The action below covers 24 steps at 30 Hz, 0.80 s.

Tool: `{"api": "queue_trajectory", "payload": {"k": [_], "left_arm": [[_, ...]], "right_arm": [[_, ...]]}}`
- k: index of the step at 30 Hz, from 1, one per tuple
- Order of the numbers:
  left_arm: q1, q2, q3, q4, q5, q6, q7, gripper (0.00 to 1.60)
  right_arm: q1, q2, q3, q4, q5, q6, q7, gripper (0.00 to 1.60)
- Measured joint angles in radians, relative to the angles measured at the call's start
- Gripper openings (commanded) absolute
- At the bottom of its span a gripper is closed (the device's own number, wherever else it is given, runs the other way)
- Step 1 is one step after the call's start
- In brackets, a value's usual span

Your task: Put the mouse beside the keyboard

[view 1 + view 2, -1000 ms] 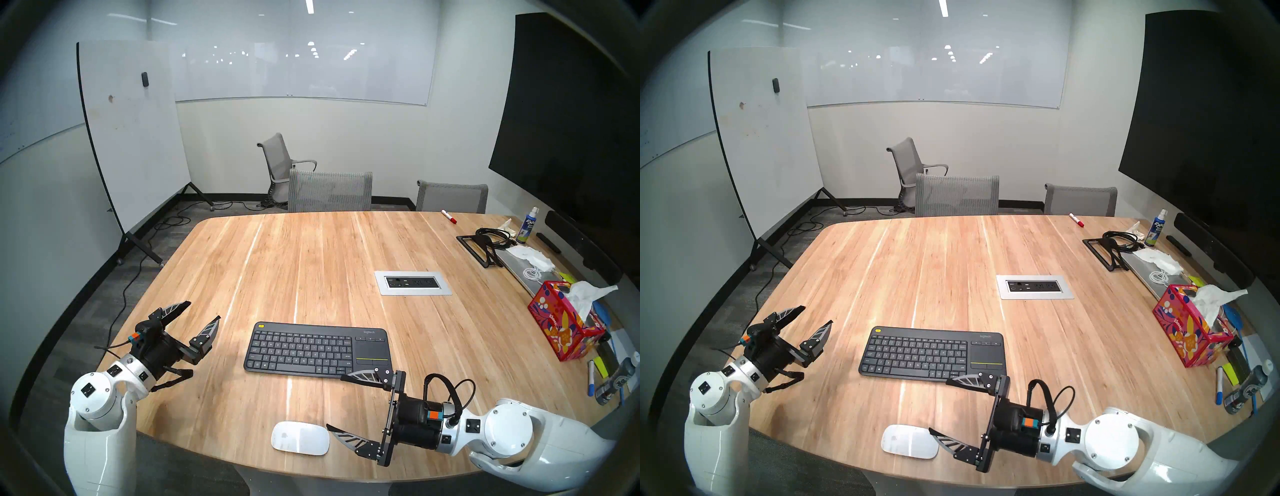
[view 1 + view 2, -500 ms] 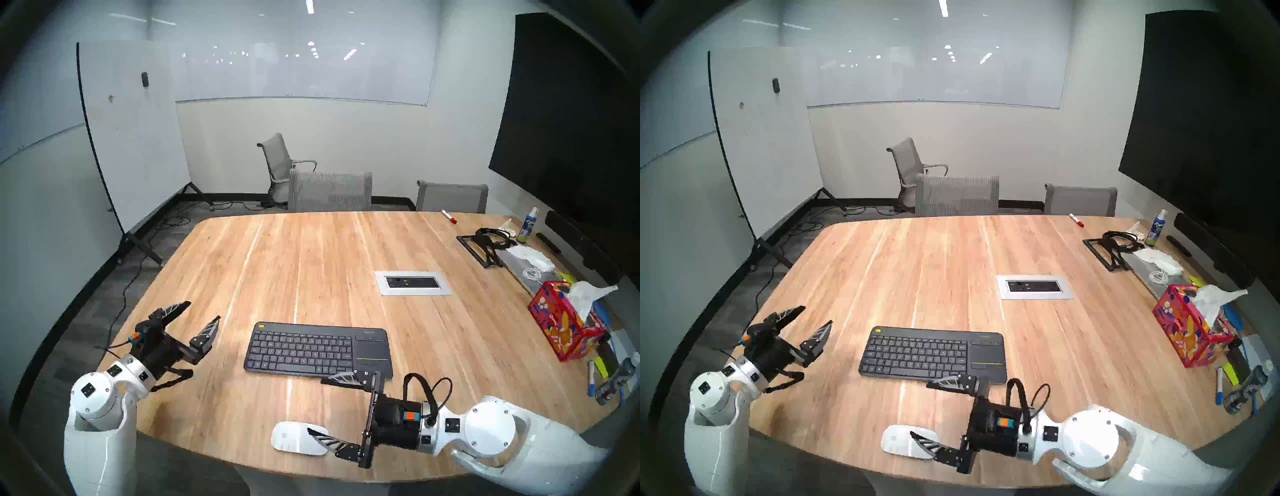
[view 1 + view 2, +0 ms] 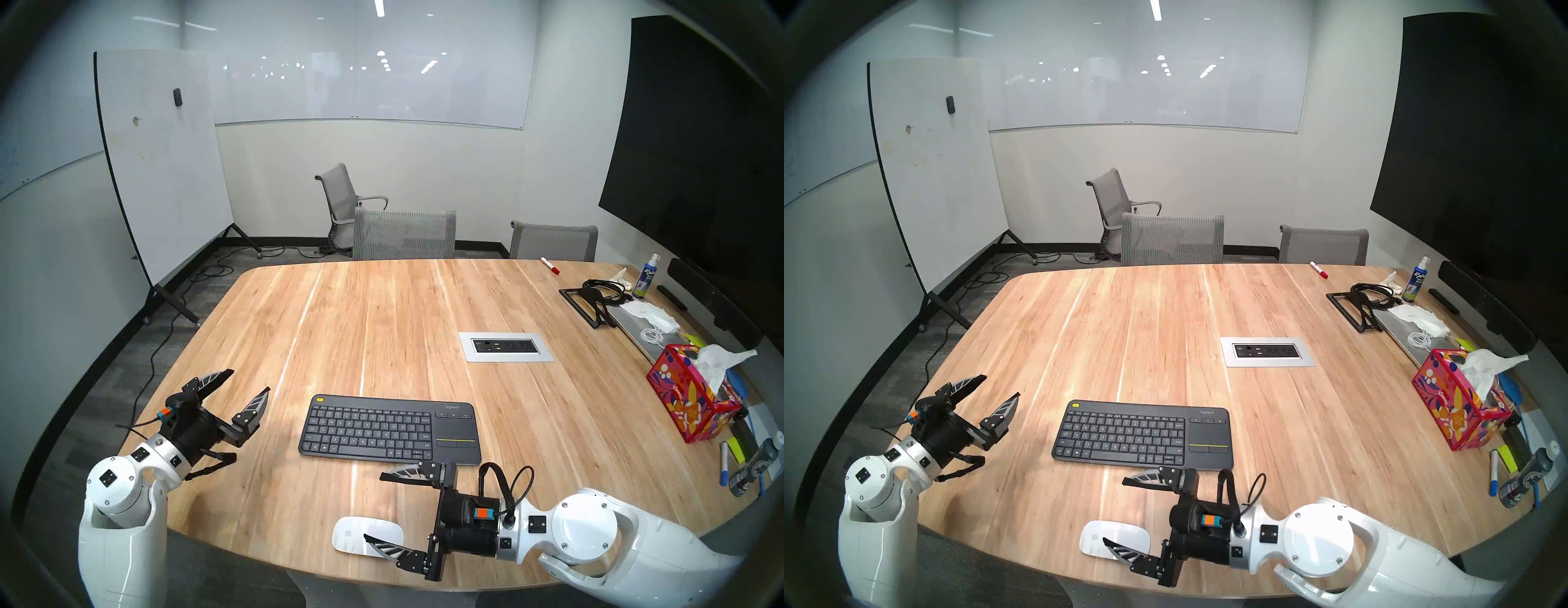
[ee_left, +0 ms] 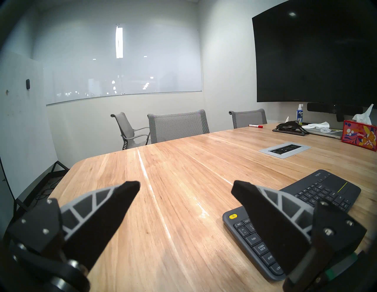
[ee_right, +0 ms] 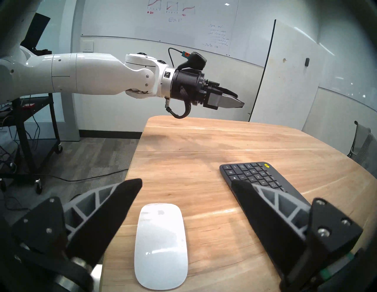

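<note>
— It's a meeting room: a long wooden table (image 3: 382, 322), grey chairs (image 3: 404, 234) at the far side, a whiteboard (image 3: 161, 161) on wheels in the corner, a dark screen (image 3: 695, 140) on the wall.

— Where's the mouse (image 3: 360, 536)?

— Lying flat near the table's front edge, white and glossy. The keyboard (image 3: 390, 428) sits further in, well apart from it with bare wood between. From the right wrist view the mouse (image 5: 161, 245) lies lengthwise between the two fingers.

— So the right gripper (image 3: 372, 507) has it?

— No. Its jaws are spread wide and hold nothing. The near finger (image 3: 384, 547) overlaps the mouse's right end as seen from the head; whether it touches, I cannot tell. The far finger (image 3: 403, 472) sits just in front of the keyboard's near edge, by the touchpad.

— And the other arm?

— The left gripper (image 3: 250, 380) hangs above the table's left side, off the keyboard's left end, jaws wide apart and empty. Its own camera shows the keyboard's (image 4: 306, 206) yellow-button corner just beside one finger (image 4: 269, 220).

— Anything else on the table?

— A power outlet panel (image 3: 505, 347) set into the wood past the keyboard, and over at the right end a bright tissue box (image 3: 687, 399), a spray bottle (image 3: 645, 277), a red marker (image 3: 550, 265) and some cables (image 3: 602, 291).
</note>
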Motion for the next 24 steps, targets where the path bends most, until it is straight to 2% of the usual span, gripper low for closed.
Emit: {"api": "queue_trajectory", "payload": {"k": [10,24], "left_arm": [[0.000,0.000,0.000,0.000,0.001,0.000,0.000,1.60],[0.000,-0.001,0.000,0.000,0.001,0.000,0.000,1.60]], "right_arm": [[0.030,-0.027,-0.036,0.024,-0.012,0.027,0.030,1.60],[0.066,-0.022,-0.047,0.047,-0.018,0.023,0.101,1.60]]}}
